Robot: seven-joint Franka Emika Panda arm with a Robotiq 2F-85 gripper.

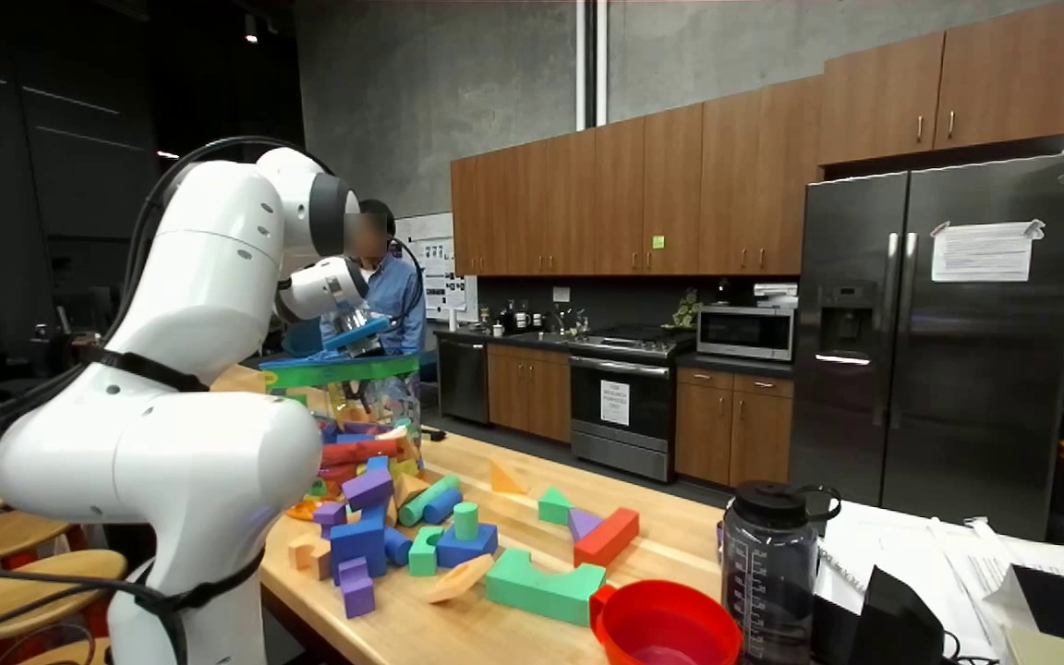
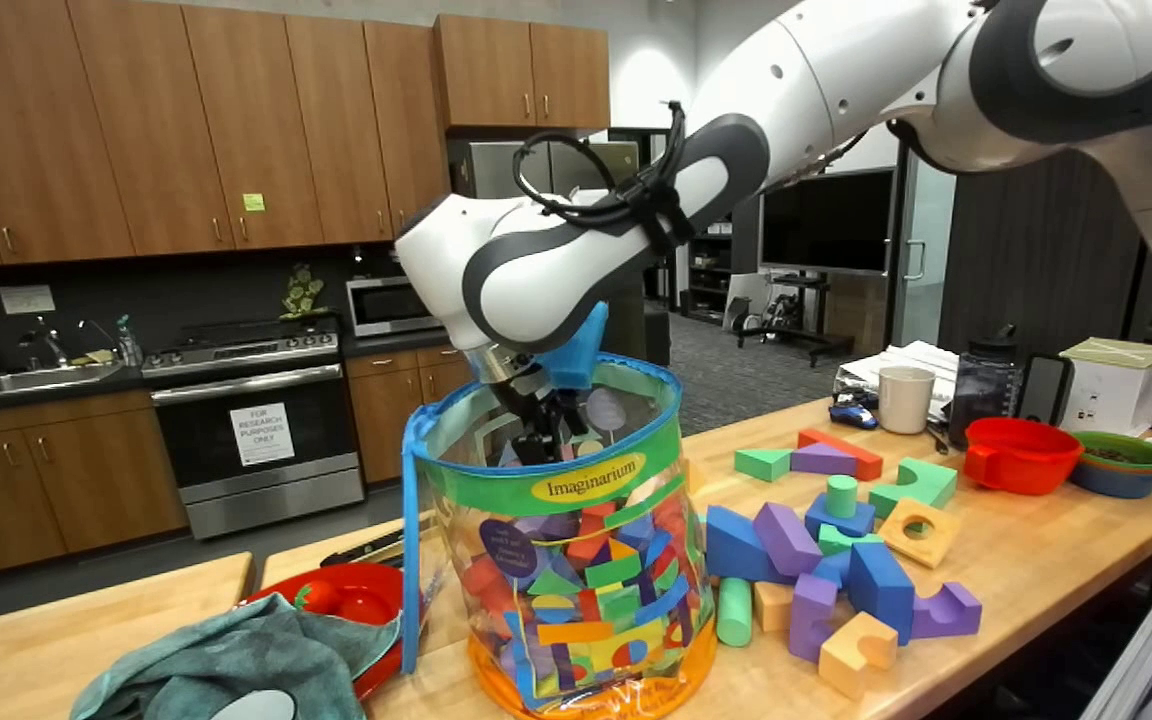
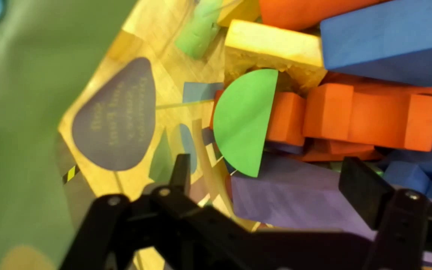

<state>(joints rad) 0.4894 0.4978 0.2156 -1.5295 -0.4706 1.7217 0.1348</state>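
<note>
My gripper [image 3: 267, 167] is open with nothing between its fingers. In an exterior view the gripper [image 2: 548, 430] reaches down inside the mouth of a clear plastic bag [image 2: 586, 480] with a green band and orange base. The bag holds a pile of coloured blocks below the gripper. In the wrist view a purple block [image 3: 291, 198] lies beneath and between the fingers. A green half-round block [image 3: 244, 123] stands just beyond, by the bag's wall. Orange-red blocks [image 3: 369, 116], a yellow block [image 3: 276, 45] and a blue block [image 3: 384, 37] lie farther off.
Loose blocks [image 2: 836, 570] lie on the wooden table [image 2: 1026, 590] beside the bag. A red bowl [image 2: 1021, 455], a mug [image 2: 904, 398] and a dark bottle [image 1: 766, 573] stand farther along. A red plate [image 2: 376, 590] and a grey-green cloth [image 2: 236, 655] lie on the bag's other side.
</note>
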